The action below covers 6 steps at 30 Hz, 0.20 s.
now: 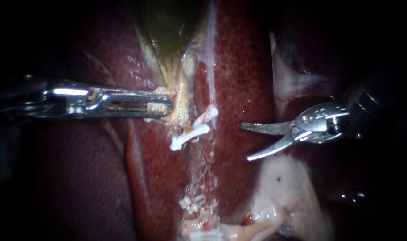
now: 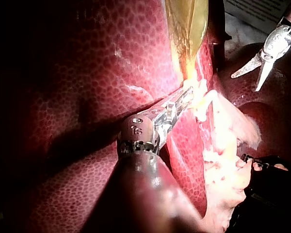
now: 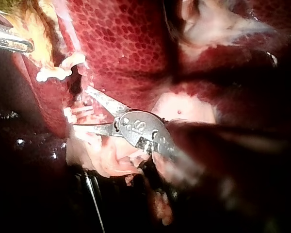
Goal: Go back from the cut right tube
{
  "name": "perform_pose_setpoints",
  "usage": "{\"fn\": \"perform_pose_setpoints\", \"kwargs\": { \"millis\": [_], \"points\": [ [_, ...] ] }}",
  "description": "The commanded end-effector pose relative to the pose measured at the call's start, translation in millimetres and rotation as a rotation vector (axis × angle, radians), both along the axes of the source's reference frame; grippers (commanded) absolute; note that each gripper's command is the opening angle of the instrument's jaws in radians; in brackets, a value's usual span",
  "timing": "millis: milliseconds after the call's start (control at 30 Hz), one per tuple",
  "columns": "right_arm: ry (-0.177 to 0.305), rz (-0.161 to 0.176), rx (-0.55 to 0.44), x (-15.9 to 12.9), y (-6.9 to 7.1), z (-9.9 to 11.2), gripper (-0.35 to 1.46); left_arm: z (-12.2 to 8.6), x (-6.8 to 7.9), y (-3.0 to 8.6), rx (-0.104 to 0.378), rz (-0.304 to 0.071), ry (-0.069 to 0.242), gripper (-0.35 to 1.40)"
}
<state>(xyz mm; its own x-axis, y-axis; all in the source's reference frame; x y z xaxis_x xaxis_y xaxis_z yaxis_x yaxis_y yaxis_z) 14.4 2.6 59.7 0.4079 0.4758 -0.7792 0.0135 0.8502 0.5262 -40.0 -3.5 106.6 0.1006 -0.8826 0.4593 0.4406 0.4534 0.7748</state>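
— Between the instruments, what did the endoscope show?

— It showed the tube (image 1: 198,126), running down the liver (image 1: 243,67) below the gallbladder (image 1: 167,27). The upper clips (image 1: 192,132), two white ones, crossed it. The lower clips (image 1: 189,204) sat in a small cluster further down the same line. I could not make out the cut itself.

— And the left instrument (image 1: 170,107)?

— It came in level from the left. Its long slotted jaws were clamped on yellow tissue (image 1: 181,111) at the gallbladder's narrow end, just beside the upper clips. The left wrist view showed the same grip, with the tissue pinched from both sides.

— Was the right instrument (image 1: 245,143) touching the tube?

— No. Its two curved blades stood spread apart with nothing between them. The tips pointed toward the tube but stayed clear of it, over bare liver.

— What lay near those blades?

— A pale flap (image 1: 283,187) lay just under the lower blade in the endoscope view. In the right wrist view the blade tips looked near the lower clips, but I could not tell whether they touched.
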Motion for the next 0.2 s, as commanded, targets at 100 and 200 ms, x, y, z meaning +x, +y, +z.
{"fn": "perform_pose_setpoints", "kwargs": {
  "millis": [100, 200],
  "points": [
    [0.002, 0.002, 0.001, 0.0, 0.0, 0.0, 1.43, 0.0, 0.0, 0.0, 0.000, 0.000, 0.000, -0.35],
    [0.002, 0.002, 0.001, 0.0, 0.0, 0.0, 1.43, 0.0, 0.0, 0.0, 0.000, 0.000, 0.000, -0.35]
  ]
}}
